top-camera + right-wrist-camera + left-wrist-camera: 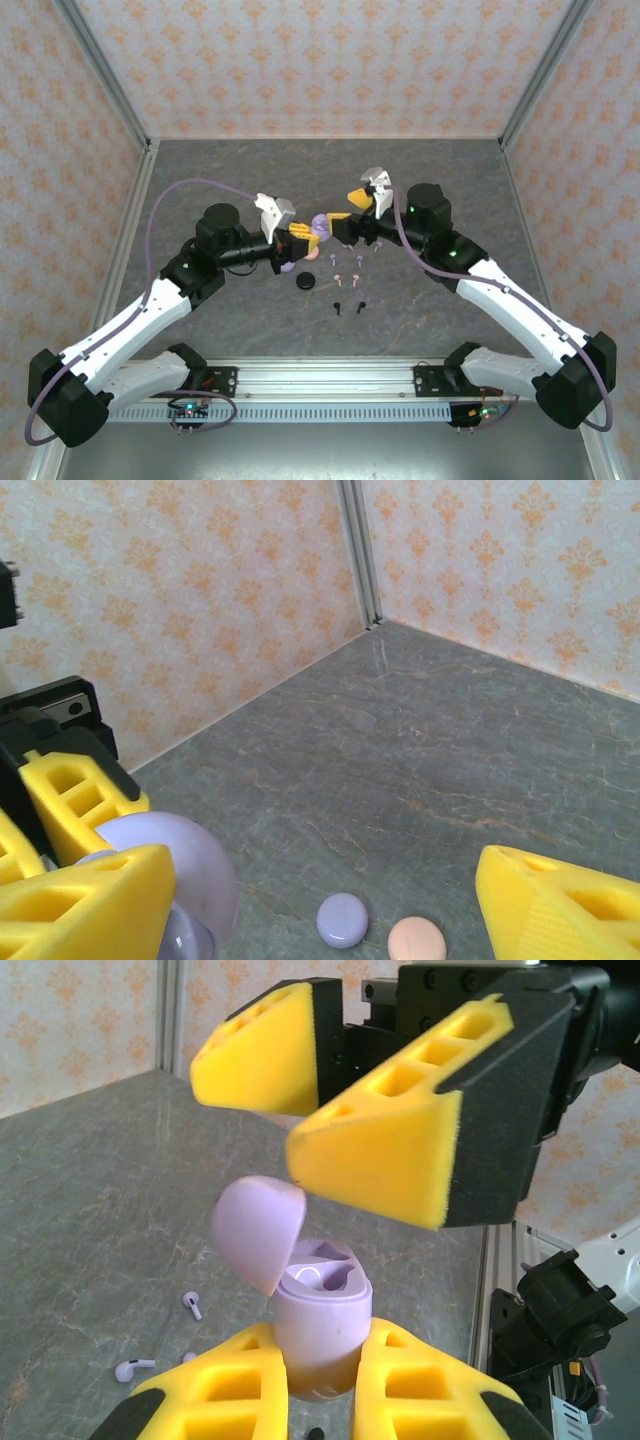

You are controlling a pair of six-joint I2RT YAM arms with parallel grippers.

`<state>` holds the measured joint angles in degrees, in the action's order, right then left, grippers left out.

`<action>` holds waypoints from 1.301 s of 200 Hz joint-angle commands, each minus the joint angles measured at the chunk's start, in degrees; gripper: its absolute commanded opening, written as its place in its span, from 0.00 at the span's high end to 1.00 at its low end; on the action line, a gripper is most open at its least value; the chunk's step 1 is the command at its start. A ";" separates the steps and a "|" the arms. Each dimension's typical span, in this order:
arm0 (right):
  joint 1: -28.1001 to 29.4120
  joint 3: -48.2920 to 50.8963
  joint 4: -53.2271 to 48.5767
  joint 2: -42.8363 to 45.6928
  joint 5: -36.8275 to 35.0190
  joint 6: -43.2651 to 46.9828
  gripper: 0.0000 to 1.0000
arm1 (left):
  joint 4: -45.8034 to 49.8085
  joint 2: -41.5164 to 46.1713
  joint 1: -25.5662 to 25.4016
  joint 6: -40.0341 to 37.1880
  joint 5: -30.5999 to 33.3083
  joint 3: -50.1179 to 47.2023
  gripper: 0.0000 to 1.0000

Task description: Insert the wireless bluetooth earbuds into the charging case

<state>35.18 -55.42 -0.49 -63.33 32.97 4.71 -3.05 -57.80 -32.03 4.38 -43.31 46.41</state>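
Yellow foam fingers [215,1390] of the left gripper [325,1350] are sitting closest, and they are clamping the lilac charging case [318,1320] upright between them, its lid [256,1232] hanging open to one side. Looking into the case, I am seeing pale wells with no bud seated in them. Just above those clamped jaws the right gripper [345,208] is hovering, its own jaws standing wide apart with nothing between them. The earbuds I can make out are lying loose on the table [90,1210], below and outside both pairs of jaws: lilac earbuds [192,1305], pink earbuds [338,277] and black earbuds [339,307]. I am judging the job as barely begun: the case is held and opened, but no bud is gripped or inserted, so picking and seating are all left to do.
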 commanded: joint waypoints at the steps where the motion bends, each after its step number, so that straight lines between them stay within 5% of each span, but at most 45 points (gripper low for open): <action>1: -0.25 -2.78 -3.36 -0.91 -0.37 0.49 0.21 | -0.78 0.17 -0.75 -1.81 -1.69 1.70 0.89; 79: -5.20 -3.88 -11.38 5.17 0.87 -8.17 0.22 | 1.27 2.56 -0.84 -11.55 1.55 -1.05 1.00; 119: -9.36 -0.04 -20.11 4.99 -4.38 -14.20 0.27 | -1.52 5.16 -0.84 -15.49 1.91 -4.86 1.00; 180: -10.29 1.28 -24.15 -9.12 -7.98 -18.61 0.37 | -3.06 9.53 -1.37 -20.23 1.73 -8.51 1.00; 260: -8.01 -15.29 -33.78 -32.72 -11.11 -8.53 0.48 | -6.21 9.37 -1.80 -16.99 -0.58 -8.32 1.00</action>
<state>25.91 -65.04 -29.02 -91.72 25.17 -8.73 -5.93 -48.80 -33.04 -13.37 -42.15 38.02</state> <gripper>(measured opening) 0.523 0.139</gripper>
